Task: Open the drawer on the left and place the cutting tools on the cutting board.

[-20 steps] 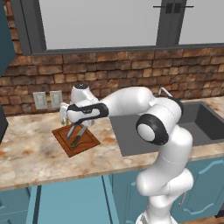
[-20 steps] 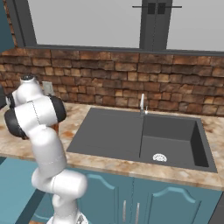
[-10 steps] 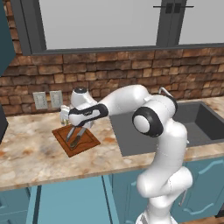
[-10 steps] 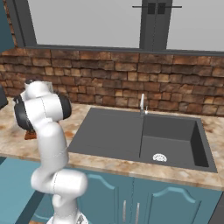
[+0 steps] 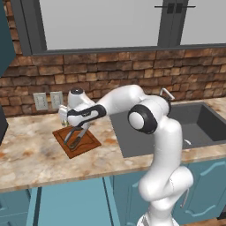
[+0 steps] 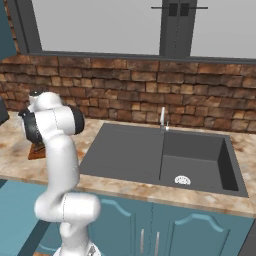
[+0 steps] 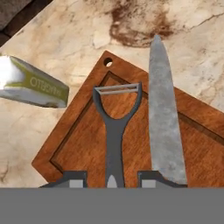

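Cutting board point(image 7: 131, 131) directly below open gripper point(image 7: 111, 179), peeler point(image 7: 114, 131) between its tips, handle running lengthwise toward it, knife point(image 7: 162, 118) alongside, parallel.

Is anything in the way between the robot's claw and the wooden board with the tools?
Nothing visible. The gripper sits right over the board, where a knife and a peeler lie; the carton is off beside it.

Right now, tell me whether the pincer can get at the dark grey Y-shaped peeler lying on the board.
Probably yes: the pincer sits right over the dark grey Y-shaped peeler on the reddish-brown wooden board, handle between its fingertips, nothing covering it.
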Controlling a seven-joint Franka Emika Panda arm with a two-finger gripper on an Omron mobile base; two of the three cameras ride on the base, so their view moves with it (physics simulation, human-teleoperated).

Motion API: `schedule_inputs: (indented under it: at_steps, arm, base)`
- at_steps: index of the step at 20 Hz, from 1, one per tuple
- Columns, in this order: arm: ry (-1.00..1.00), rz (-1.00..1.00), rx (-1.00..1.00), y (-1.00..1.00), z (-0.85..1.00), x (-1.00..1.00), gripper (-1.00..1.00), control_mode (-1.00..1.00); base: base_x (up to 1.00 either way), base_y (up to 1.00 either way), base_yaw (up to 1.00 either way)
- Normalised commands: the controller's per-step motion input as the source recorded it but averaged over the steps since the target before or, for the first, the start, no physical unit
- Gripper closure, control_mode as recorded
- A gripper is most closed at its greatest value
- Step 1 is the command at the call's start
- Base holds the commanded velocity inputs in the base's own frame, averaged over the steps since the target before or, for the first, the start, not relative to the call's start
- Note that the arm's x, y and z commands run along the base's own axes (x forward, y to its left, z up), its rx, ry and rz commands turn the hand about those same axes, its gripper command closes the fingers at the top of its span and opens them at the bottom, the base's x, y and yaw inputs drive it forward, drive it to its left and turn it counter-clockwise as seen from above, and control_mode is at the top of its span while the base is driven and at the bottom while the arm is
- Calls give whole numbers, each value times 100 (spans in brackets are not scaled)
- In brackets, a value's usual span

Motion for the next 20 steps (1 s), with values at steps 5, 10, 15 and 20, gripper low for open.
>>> schedule_inputs:
  at_steps: [5,10,15,20]
  arm:
    - [0,-1,0,-9,5,-23,-100,-100]
    - [-13,-1,0,-94,45,-100,-100,-100]
    - [-21,0,0,-100,64,-100,-100,-100]
    - [-35,-1,14,-98,28,-96,-100,-100]
  base:
    - [0,0,0]
    - [0,0,0]
    - [0,0,0]
    - [0,0,0]
